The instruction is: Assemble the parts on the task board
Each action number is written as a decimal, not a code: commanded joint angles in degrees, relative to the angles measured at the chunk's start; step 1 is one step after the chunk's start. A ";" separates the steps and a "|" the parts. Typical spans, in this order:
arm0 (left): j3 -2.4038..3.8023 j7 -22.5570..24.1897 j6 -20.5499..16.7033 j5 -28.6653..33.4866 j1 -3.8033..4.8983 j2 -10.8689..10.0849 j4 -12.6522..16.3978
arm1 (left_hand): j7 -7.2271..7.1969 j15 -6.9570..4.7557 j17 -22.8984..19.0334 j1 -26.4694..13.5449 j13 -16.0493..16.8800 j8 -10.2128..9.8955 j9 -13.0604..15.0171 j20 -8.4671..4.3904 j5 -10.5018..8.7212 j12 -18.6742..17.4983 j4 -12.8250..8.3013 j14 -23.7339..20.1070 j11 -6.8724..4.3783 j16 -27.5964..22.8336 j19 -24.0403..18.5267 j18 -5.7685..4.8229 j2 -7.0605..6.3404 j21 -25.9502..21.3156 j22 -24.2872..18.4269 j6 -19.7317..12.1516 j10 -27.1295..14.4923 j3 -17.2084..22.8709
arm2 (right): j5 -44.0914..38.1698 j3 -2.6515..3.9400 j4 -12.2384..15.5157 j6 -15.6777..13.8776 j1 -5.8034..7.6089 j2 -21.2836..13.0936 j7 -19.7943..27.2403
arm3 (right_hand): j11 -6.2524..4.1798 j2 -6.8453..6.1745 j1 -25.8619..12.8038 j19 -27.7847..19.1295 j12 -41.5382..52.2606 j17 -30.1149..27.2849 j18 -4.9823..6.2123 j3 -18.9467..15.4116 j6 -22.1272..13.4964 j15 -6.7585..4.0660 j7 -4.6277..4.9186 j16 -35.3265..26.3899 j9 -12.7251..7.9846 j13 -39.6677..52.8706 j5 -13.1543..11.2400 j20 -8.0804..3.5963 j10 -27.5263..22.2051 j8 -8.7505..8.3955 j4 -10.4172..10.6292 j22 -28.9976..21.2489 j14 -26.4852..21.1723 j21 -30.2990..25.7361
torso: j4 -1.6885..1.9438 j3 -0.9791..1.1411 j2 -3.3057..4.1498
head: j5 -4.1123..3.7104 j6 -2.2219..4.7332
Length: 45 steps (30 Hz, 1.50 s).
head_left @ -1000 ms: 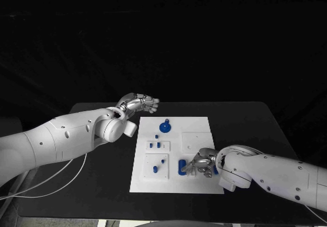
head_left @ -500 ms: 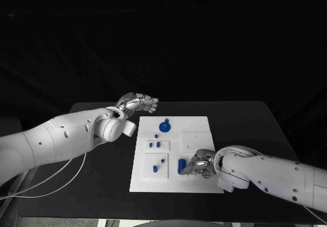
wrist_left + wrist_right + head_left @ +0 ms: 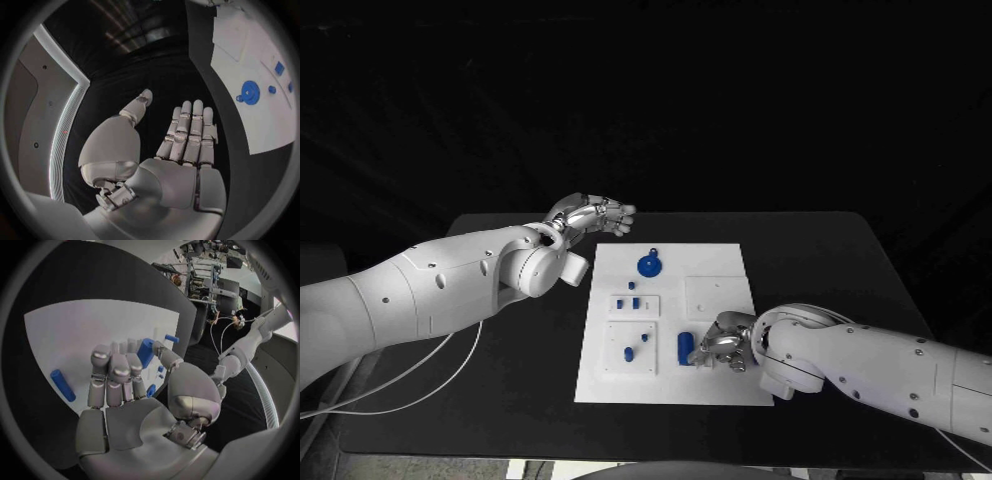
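The white task board (image 3: 711, 385) lies in the middle of the black table. On it are a round blue part (image 3: 648, 266), small blue pieces (image 3: 635, 302) and a long blue part (image 3: 685, 347). My right hand (image 3: 724, 341) is low over the board's near right area, fingers curled down. In the right wrist view its thumb and a finger are close to the long blue part (image 3: 145, 352), and a blue cylinder (image 3: 62, 385) lies loose on the board (image 3: 69, 335). My left hand (image 3: 593, 215) hovers beyond the board's far left corner, fingers straight (image 3: 187, 130), holding nothing.
Two more small blue pieces (image 3: 630, 352) sit in the raised plate at the board's near left. The left wrist view shows the board (image 3: 240, 45) with the round blue part (image 3: 250, 92). Bare black table (image 3: 841, 260) surrounds the board.
My right hand has edged a little toward the board's middle, closing in on the long blue part. The left hand has stayed where it was.
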 commanded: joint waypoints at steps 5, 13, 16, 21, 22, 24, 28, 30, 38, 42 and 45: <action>0.05 0.14 0.22 -0.22 0.07 0.05 0.07 | 0.03 0.16 0.10 -0.52 -0.06 -0.05 -0.09 0.36 0.12 -0.32 0.28 -0.26 0.25 -0.30 0.19 1.02 0.14 -0.40 0.11 -0.17 -0.27 -0.05 | 0.41 -0.03 -0.08 1.07 -0.06 0.16 0.23 | 0.01 0.87 -0.95 0.08 0.40 0.13 3.02 1.01 2.30 -0.14 1.75 -0.17 -0.12 0.28 1.71 0.42 0.63 0.10 0.61 1.10 0.21 0.04 | 0.00 0.00 -0.02 | 0.05 -0.06; 0.05 0.02 0.38 -0.22 0.07 0.08 0.06 | 0.02 0.16 0.12 -0.49 -0.06 -0.03 -0.10 0.36 0.15 -0.31 0.29 -0.26 0.24 -0.32 0.18 1.02 0.15 -0.42 0.13 -0.16 -0.27 -0.02 | -0.94 -0.03 -0.22 1.61 -0.19 0.57 -0.50 | 0.01 0.51 -1.18 0.08 0.71 0.18 3.02 1.10 2.38 -0.14 1.75 -0.16 -0.10 0.52 1.78 0.42 0.86 0.06 0.25 1.13 0.20 0.17 | -0.04 -0.03 -0.01 | -0.03 -0.21; 0.05 0.03 0.35 -0.22 0.07 0.03 0.04 | 0.02 0.16 0.13 -0.48 -0.06 -0.03 -0.10 0.36 0.15 -0.31 0.29 -0.26 0.24 -0.33 0.18 1.02 0.15 -0.42 0.14 -0.16 -0.26 -0.01 | -1.24 -0.03 -0.22 2.15 -0.22 0.57 -1.22 | 0.00 0.30 -0.84 0.08 0.79 0.24 3.02 1.32 2.42 -0.16 1.73 -0.14 -0.07 0.62 3.08 0.37 0.90 0.01 -0.76 1.14 0.22 0.31 | -0.01 -0.02 -0.01 | -0.04 -0.21; 0.05 -0.02 0.34 -0.25 0.07 -0.02 0.04 | 0.02 0.16 0.14 -0.46 -0.06 -0.02 -0.10 0.36 0.16 -0.31 0.28 -0.26 0.24 -0.34 0.17 1.03 0.13 -0.44 0.15 -0.16 -0.26 0.00 | -1.45 -0.03 0.02 1.67 -0.28 0.48 -1.15 | 0.02 0.12 -0.90 0.11 0.78 0.28 3.02 1.03 2.44 -0.13 1.76 -0.15 -0.02 0.66 4.03 0.41 0.89 -0.04 -1.67 1.12 0.23 0.44 | -0.04 -0.02 -0.02 | -0.08 -0.24; 0.05 -0.03 0.32 -0.25 0.07 -0.02 0.03 | 0.01 0.16 0.15 -0.45 -0.06 -0.02 -0.10 0.36 0.16 -0.31 0.28 -0.26 0.24 -0.35 0.17 1.03 0.13 -0.44 0.15 -0.16 -0.26 0.01 | -1.65 -0.03 0.07 1.63 -0.30 0.44 -1.17 | 0.03 -0.34 -1.11 0.12 0.80 0.29 3.02 0.73 2.44 -0.12 1.77 -0.15 -0.01 0.68 3.90 0.43 0.91 -0.05 -1.88 1.12 0.24 0.47 | -0.05 -0.02 -0.01 | -0.08 -0.25; 0.05 -0.06 0.33 -0.33 0.07 -0.02 0.02 | 0.01 0.16 0.16 -0.43 -0.05 -0.02 -0.10 0.36 0.16 -0.31 0.27 -0.26 0.23 -0.36 0.17 1.03 0.12 -0.44 0.16 -0.16 -0.26 0.02 | -1.68 -0.03 0.10 1.81 -0.33 0.41 -1.17 | 0.05 -1.46 -1.71 0.13 0.84 0.33 3.02 -0.26 2.46 -0.11 1.78 -0.13 0.03 0.74 4.14 0.48 0.94 -0.06 -2.46 1.12 0.25 0.55 | -0.04 0.01 0.00 | -0.02 -0.30; 0.05 -0.07 0.32 -0.40 0.07 -0.14 0.01 | 0.01 0.16 0.16 -0.40 -0.05 -0.02 -0.11 0.36 0.17 -0.31 0.26 -0.26 0.23 -0.37 0.17 1.03 0.11 -0.45 0.17 -0.15 -0.26 0.03 | -1.87 -0.03 0.28 1.12 -0.35 0.29 -1.04 | -0.03 -4.32 -1.45 0.19 0.78 0.36 3.02 -1.31 2.45 -0.19 1.70 -0.18 0.11 0.76 1.27 0.32 0.92 -0.13 -3.62 0.99 0.26 0.53 | 0.00 0.03 -0.04 | 0.00 -0.34; 0.05 -0.06 0.33 -0.40 0.07 -0.21 0.04 | 0.01 0.16 0.17 -0.39 -0.05 -0.01 -0.11 0.36 0.17 -0.31 0.25 -0.26 0.23 -0.37 0.17 1.03 0.11 -0.45 0.17 -0.15 -0.26 0.03 | -2.45 -0.03 0.48 0.01 -0.38 0.20 -0.97 | -0.04 -4.93 -1.13 0.22 0.79 0.37 3.02 -1.42 2.43 -0.20 1.71 -0.20 0.13 0.79 1.05 0.26 0.93 -0.16 -3.86 0.96 0.28 0.51 | -0.05 0.02 -0.02 | 0.03 -0.32; 0.05 -0.06 0.26 -0.41 0.07 -0.23 -0.01 | 0.01 0.16 0.18 -0.35 -0.05 0.00 -0.11 0.36 0.18 -0.30 0.24 -0.27 0.23 -0.40 0.16 1.03 0.10 -0.47 0.19 -0.15 -0.25 0.05 | -2.56 -0.03 0.70 -0.51 -0.41 -0.14 -0.99 | -0.09 -6.45 1.32 0.57 1.03 0.43 3.02 -1.25 2.61 -0.25 1.66 -0.23 0.34 0.97 -1.30 0.07 1.31 -0.12 -4.19 0.80 0.40 0.40 | -0.05 0.03 -0.01 | 0.01 -0.37; 0.05 -0.06 0.26 -0.41 0.07 -0.25 -0.02 | 0.01 0.17 0.19 -0.34 -0.05 0.00 -0.11 0.36 0.18 -0.30 0.23 -0.28 0.23 -0.41 0.16 1.03 0.09 -0.48 0.20 -0.15 -0.25 0.06 | -2.42 -0.03 1.13 -1.17 -0.41 -0.89 -0.53 | -0.10 -6.45 1.05 0.61 0.99 0.45 3.02 -1.40 2.62 -0.25 1.65 -0.26 0.37 0.97 -1.29 0.10 1.32 -0.16 -3.44 0.77 0.40 0.32 | -0.03 0.02 -0.03 | 0.03 -0.38; 0.05 -0.07 0.24 -0.43 0.07 -0.32 -0.11 | 0.01 0.17 0.20 -0.34 -0.05 0.00 -0.12 0.37 0.18 -0.30 0.24 -0.28 0.23 -0.42 0.15 1.03 0.09 -0.48 0.21 -0.15 -0.25 0.06 | -1.57 0.00 2.14 -2.03 -0.40 -2.39 0.60 | -0.10 -6.50 0.80 0.61 0.93 0.46 3.02 -1.50 2.61 -0.26 1.65 -0.28 0.40 0.95 -1.26 0.10 1.30 -0.20 -2.82 0.75 0.39 0.25 | -0.04 0.02 -0.03 | 0.05 -0.35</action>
